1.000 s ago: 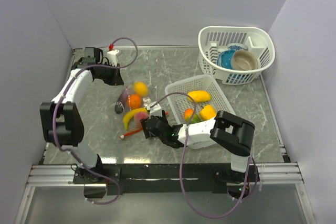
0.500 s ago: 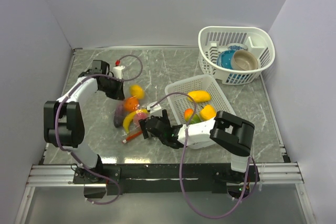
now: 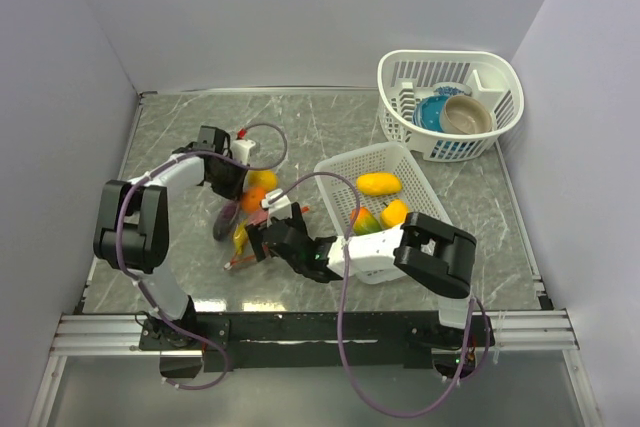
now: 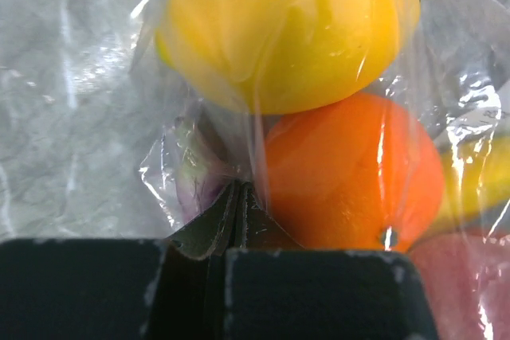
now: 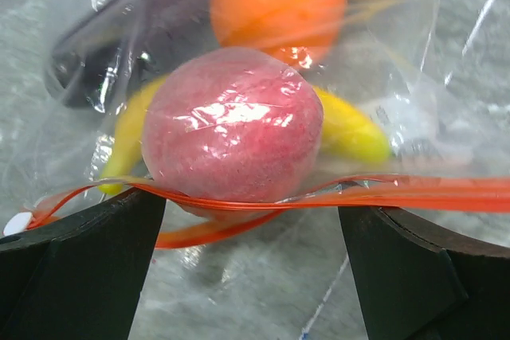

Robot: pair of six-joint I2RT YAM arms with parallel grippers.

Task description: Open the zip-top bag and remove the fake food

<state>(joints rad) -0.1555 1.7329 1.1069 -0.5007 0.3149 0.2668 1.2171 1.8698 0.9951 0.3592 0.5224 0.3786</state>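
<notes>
The zip-top bag (image 3: 243, 222) lies on the table with its red-orange strip (image 5: 398, 194) at the near end, the two lips parted. Inside it are fake food pieces: a pink fruit (image 5: 231, 125), a yellow banana (image 5: 347, 129), an orange (image 4: 351, 173), a yellow fruit (image 4: 287, 29) and a dark purple piece (image 5: 103, 61). My left gripper (image 3: 234, 179) is shut on the bag's thin plastic at its far end (image 4: 239, 193). My right gripper (image 3: 262, 243) is open at the bag's mouth, its fingers (image 5: 80, 268) on either side of the strip and the pink fruit.
A white mesh basket (image 3: 340, 169) stands right of the bag and holds a yellow fruit (image 3: 378, 184) and orange and green pieces (image 3: 375, 217). A round white basket (image 3: 500, 72) at the back right holds a blue bowl (image 3: 432, 113) and a tan bowl (image 3: 467, 115).
My left gripper has come nearer and to the right, bringing the bag's far end with it. My right gripper has slid left up to the bag's mouth. The bag is more bunched.
</notes>
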